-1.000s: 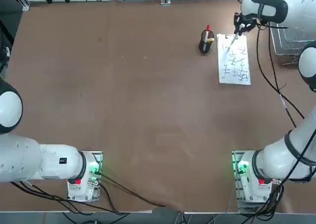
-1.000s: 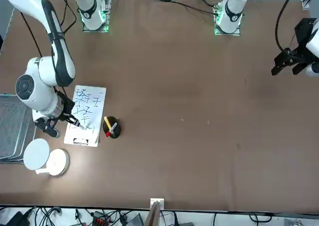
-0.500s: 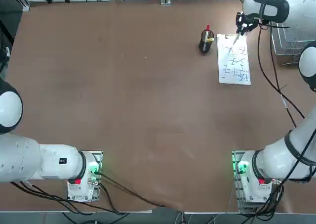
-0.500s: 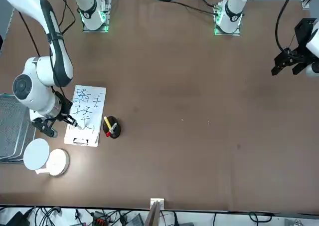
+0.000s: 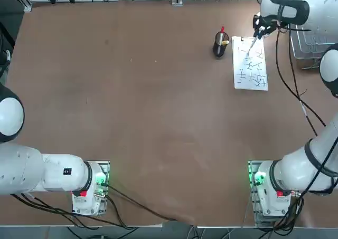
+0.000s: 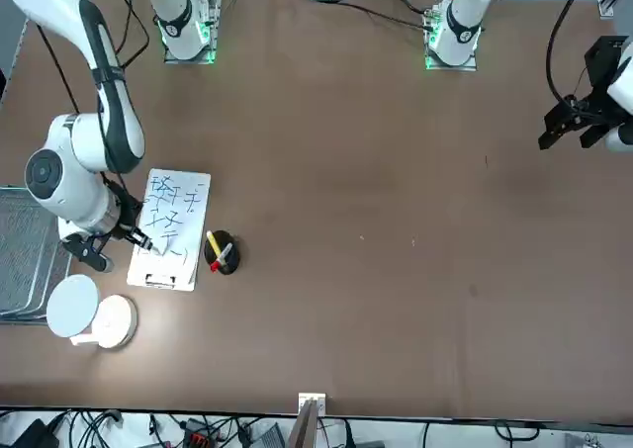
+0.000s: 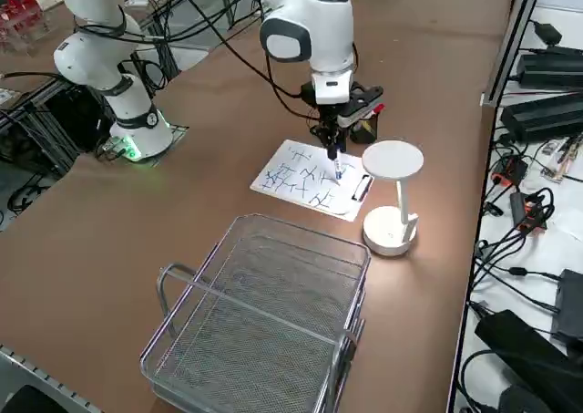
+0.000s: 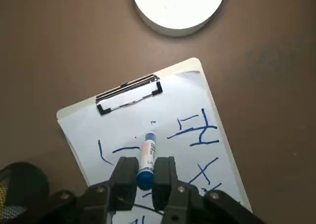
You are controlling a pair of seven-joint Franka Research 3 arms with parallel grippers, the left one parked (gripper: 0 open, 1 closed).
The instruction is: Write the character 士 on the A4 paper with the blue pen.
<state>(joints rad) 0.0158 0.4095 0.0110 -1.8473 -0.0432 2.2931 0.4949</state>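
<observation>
Since the whole job is putting 士 on the page, it makes sense that everything is bunched up in one far corner of the brown table, out where the right arm can reach. Going left to right across the overhead view: first a small black pen holder with a red-topped pen sticking up and something yellow in it too, so that's the spare stock parked just beside the work spot. Next, the A4 paper, lying flat on a clipboard with its clip on the far short edge, which I'd guess is there so the sheet doesn't slide around under the strokes. It's already crowded with blue scribbled characters on the half nearer the robot, and the emptier patch is up by the clip.

That's exactly where the right gripper hangs, over the clip end of the sheet, fingers clamped tight on the blue pen. The pen runs out past the fingertips with its tip down near the bare bit of paper. I can't tell for sure whether the tip is actually touching. My read is it's lined up to start or carry on a stroke there.

Further right there's a wire basket, and the side view shows a little white lamp just past the clip end.

Count: one sheet, one clip, one holder, one basket, one lamp, and one blue pen plus one red-topped one.
</observation>
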